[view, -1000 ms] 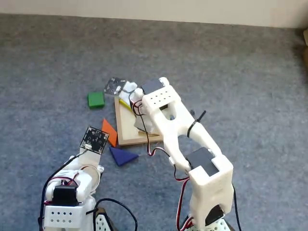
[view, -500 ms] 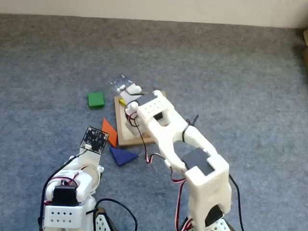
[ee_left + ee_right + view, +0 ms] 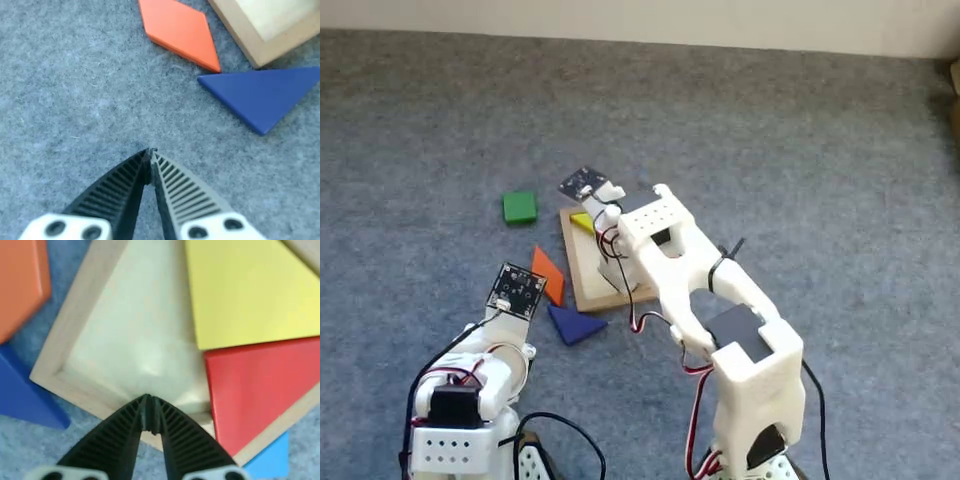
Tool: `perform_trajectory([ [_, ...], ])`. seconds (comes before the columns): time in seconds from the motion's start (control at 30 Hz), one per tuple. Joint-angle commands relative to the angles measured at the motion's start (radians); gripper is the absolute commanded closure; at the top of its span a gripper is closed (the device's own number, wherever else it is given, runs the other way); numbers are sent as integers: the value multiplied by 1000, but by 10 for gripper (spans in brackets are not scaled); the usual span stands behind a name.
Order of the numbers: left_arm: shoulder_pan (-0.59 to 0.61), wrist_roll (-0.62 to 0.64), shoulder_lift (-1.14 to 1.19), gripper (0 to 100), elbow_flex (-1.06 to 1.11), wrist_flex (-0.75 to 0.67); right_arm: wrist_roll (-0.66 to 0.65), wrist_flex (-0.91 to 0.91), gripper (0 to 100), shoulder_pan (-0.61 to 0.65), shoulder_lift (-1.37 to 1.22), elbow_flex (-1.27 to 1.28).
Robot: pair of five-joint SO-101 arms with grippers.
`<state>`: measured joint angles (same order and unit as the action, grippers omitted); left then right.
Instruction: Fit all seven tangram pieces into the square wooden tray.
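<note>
High view: right tool [image 3: 148, 399] pinched closed over the tray [image 3: 582, 282] at frame centre.
A yellow piece [image 3: 250, 290] and a red piece [image 3: 250, 385] lie inside; left tool [image 3: 151, 153], also closed, sits lower left near the orange piece [image 3: 177, 30] and blue piece [image 3: 265, 97].

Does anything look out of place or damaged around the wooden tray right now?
Nothing looks damaged or spilled. The green square, orange piece and dark blue triangle lie loose outside the tray. The yellow piece and red piece sit inside it.
</note>
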<state>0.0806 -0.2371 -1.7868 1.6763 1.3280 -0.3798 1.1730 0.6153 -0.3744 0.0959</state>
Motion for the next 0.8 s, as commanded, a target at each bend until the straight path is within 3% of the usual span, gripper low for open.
perform_trajectory([
  [0.0, 10, -11, -27, 992, 19, 6, -14, 24, 990, -25, 114, 8],
  [0.23, 10, -11, -27, 992, 19, 6, -11, 19, 990, -28, 236, 50],
  [0.53, 10, -11, -27, 992, 19, 6, 157, -18, 990, -27, 404, 116],
  [0.77, 10, -11, -27, 992, 19, 6, 167, -205, 990, -62, 677, 363],
])
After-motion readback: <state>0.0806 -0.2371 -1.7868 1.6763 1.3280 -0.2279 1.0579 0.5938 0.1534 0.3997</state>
